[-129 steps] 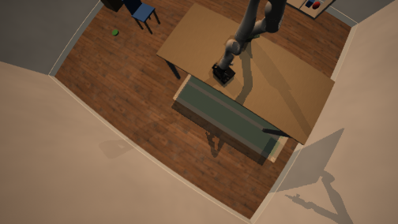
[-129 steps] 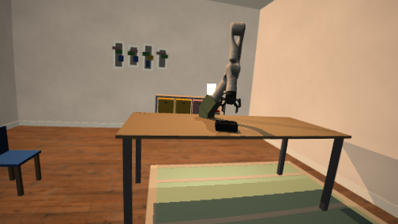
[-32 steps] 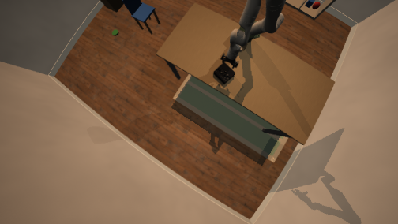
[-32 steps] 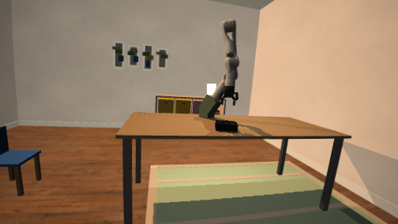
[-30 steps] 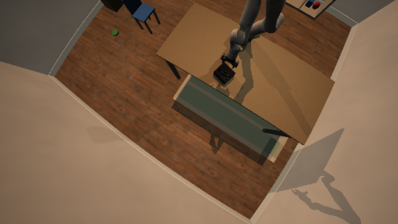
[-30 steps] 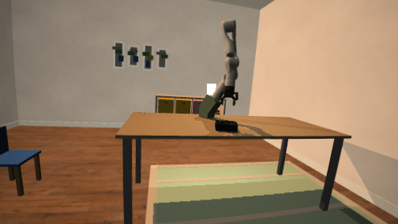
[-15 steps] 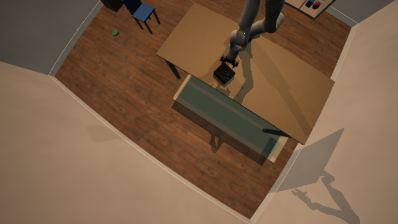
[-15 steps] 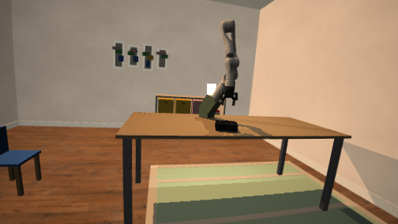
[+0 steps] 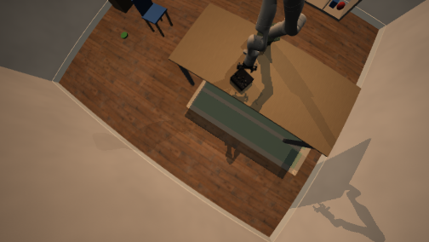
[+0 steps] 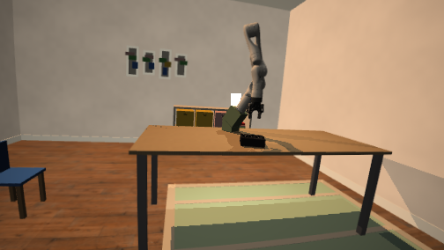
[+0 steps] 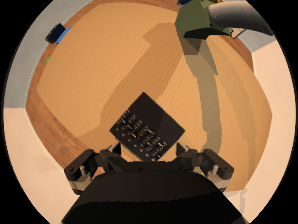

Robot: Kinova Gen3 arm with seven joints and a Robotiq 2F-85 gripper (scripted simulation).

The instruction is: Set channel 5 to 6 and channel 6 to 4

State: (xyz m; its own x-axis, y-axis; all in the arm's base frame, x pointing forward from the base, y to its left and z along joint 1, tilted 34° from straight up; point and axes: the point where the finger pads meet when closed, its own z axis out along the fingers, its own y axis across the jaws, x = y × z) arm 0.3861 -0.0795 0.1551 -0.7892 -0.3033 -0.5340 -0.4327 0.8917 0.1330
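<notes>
The lighting desk (image 9: pixel 242 80) (image 10: pixel 252 141) (image 11: pixel 159 116) sits on the table (image 9: pixel 204 38) (image 10: pixel 185 138) (image 11: pixel 85 65), upright as far as the exterior view shows, and it serves as the landmark here. In the exterior view the gripper (image 9: pixel 247 67) (image 10: pixel 255 115) (image 11: pixel 148 149) hangs above the desk, well apart from it, with its fingers spread wide and nothing between them. The green block (image 10: pixel 233 119) (image 11: pixel 192 20) at the arm's foot stands beyond the desk in that view, and the arm (image 9: pixel 257 43) (image 10: pixel 257 70) (image 11: pixel 240 15) reaches over from there. On the desk's face, rows of small controls run along one side next to a plain dark panel, but the faders are too small and dark to read against their scales. So whether channel 5 is at level 6, or channel 6 at level 4, cannot be told, nor whether the others stand at their starting levels. What can be counted as met is that the desk is on the table and the gripper is off the faders. If either channel is still off its level, the likely remaining work is to come down over the desk, line up with that one cap and slide it without brushing its neighbours.
</notes>
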